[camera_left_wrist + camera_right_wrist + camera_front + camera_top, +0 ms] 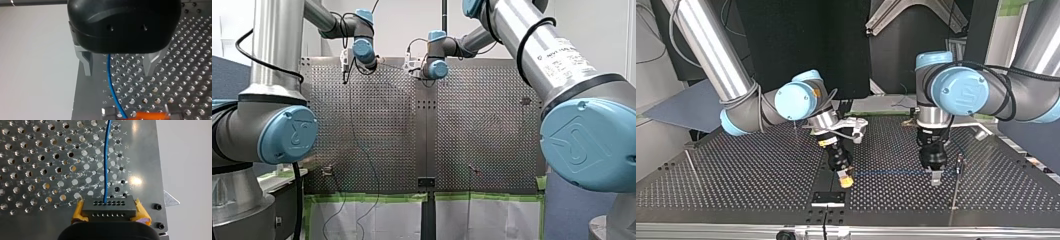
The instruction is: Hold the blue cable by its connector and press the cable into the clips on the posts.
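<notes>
Two end effectors share this step, beginning with my right end effector, whose yellow pads are clamped on the grey drilled connector block; that grip looks square and, I judge, needs no correcting. From the block the thin blue cable leaves at twelve o'clock from the pads in the right wrist view, running straight over the perforated metal worktop. In the top view it stretches taut toward three o'clock and reaches my left end effector, whose bare metal fingers stand apart with the cable passing between them, touching neither and nearer one. A thin dark upright post stands just beside that end effector, at its three o'clock in the top view; its clip is too small to make out. The cable looks not yet seated. To do this well, the right arm should hold tension without dragging the line askew, while the left fingers, centred over the cable, carry it above the clip and press straight down, slowly, so it snaps in rather than sliding off.
</notes>
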Robot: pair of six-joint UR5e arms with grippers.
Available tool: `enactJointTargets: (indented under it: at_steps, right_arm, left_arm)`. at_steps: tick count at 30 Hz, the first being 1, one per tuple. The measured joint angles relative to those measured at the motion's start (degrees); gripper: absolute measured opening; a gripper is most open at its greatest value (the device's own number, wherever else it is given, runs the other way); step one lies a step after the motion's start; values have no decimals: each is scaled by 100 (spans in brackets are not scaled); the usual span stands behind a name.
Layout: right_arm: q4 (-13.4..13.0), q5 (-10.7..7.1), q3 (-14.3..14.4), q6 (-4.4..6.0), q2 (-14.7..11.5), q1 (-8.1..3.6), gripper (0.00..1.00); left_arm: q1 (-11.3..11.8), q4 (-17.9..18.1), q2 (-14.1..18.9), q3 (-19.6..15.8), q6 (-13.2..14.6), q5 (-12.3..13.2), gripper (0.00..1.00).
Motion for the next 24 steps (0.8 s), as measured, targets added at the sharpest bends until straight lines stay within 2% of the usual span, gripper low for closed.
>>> enactJointTargets:
  at_steps: [9, 24]
  right_arm:
    - [1, 0, 0, -2, -1, 0, 0]
    - [1, 0, 0, -2, 0, 0, 0]
  left_arm:
    - [30, -54, -102, 242, -70, -12, 100]
    - [46, -61, -197, 292, -65, -48, 100]
